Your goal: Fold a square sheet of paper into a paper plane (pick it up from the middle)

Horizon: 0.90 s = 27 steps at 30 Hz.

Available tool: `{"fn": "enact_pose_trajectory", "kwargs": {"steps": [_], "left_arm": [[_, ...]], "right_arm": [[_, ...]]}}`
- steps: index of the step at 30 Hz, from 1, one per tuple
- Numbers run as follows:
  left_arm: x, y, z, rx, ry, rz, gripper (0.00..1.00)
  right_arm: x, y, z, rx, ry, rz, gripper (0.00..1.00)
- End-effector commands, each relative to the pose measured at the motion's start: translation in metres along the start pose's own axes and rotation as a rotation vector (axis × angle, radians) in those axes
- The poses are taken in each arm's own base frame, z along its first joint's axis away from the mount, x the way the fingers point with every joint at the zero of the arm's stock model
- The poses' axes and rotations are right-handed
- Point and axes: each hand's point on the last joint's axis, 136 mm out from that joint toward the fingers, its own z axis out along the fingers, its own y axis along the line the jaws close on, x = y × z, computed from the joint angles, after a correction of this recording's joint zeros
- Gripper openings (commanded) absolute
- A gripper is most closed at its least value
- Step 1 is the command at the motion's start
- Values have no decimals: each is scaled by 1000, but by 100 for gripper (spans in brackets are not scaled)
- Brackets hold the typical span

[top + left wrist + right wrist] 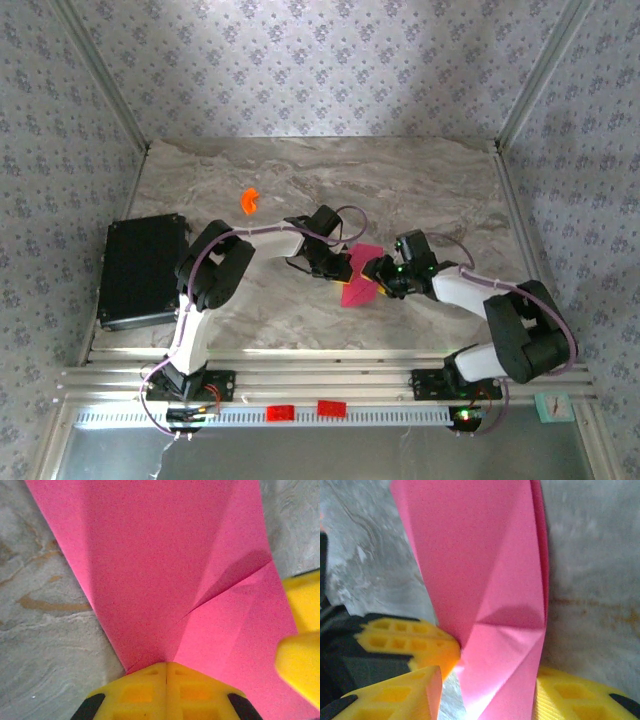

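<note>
The pink sheet of paper [356,292] stands off the marble table, folded lengthwise with diagonal creases [165,555] [480,555]. My left gripper [345,270] is shut on its left edge; in the left wrist view the two yellow fingers meet with the paper's edge pinched at their tips [166,666]. My right gripper [377,275] is at the paper's right side, open, with the folded paper between its jaws [487,680]. A gap of table shows between its left finger [405,695] and the paper. The right finger [580,700] lies against the paper.
A small orange plastic piece [249,200] lies on the table behind the left arm. A black box [143,270] sits at the left edge. Patterned walls and metal posts close in the table [400,190] on three sides.
</note>
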Motion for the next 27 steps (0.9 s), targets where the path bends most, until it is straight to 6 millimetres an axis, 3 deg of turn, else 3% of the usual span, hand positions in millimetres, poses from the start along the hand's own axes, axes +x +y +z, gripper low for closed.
{"fn": "enact_pose_trajectory", "kwargs": {"steps": [1, 7, 19, 27], "left_arm": [[15, 7, 4, -16, 47, -27, 2], [13, 1, 1, 8, 33, -30, 2], [11, -9, -5, 48, 18, -33, 3], [5, -20, -23, 82, -26, -29, 6]], "right_arm": [[-7, 5, 4, -54, 3, -11, 48], [-12, -5, 9, -57, -1, 4, 46], [-14, -12, 9, -121, -14, -18, 23], [-16, 0, 2, -172, -23, -45, 11]]}}
